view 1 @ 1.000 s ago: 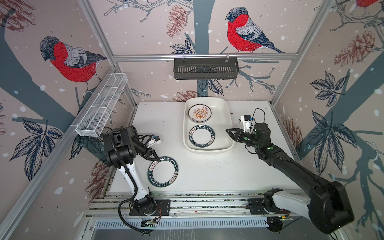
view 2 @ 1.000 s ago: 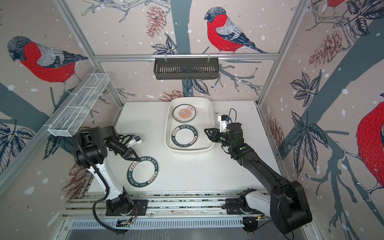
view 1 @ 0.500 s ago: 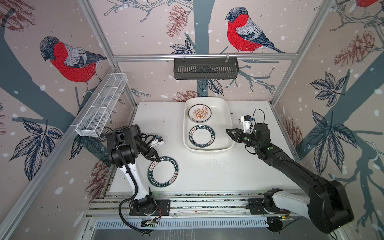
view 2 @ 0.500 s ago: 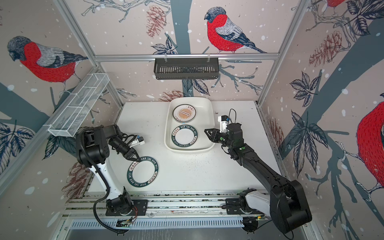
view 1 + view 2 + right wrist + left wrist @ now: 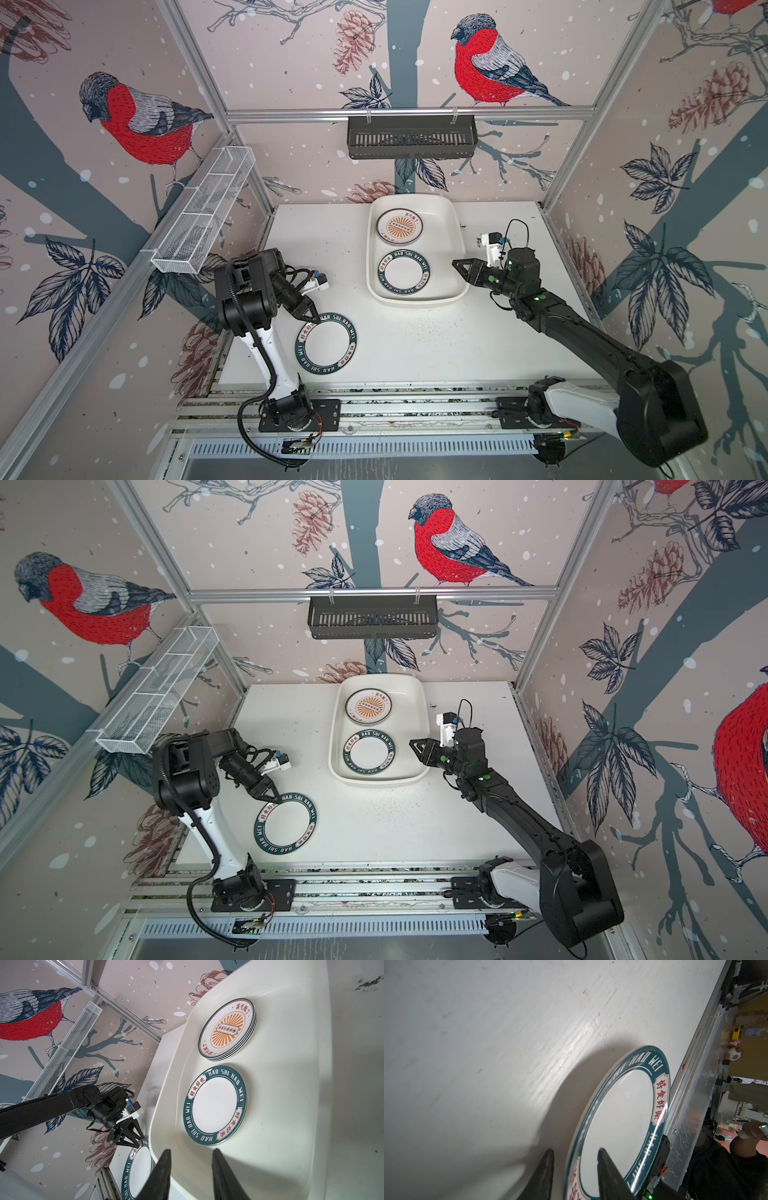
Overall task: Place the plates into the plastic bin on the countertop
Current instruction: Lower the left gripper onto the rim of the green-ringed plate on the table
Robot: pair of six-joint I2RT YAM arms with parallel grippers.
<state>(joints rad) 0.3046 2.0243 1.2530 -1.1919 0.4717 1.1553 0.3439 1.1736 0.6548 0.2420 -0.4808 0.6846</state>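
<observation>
Left wrist view, lettered plate point(image 5: 616, 1118), rim between left claw point(image 5: 575, 1149) tips

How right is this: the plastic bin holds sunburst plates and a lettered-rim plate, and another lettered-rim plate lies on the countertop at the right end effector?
One error: the lettered-rim plate on the countertop lies at the left end effector, not the right end effector, as both top views show. The plastic bin does hold sunburst plates and another lettered-rim plate.
</observation>
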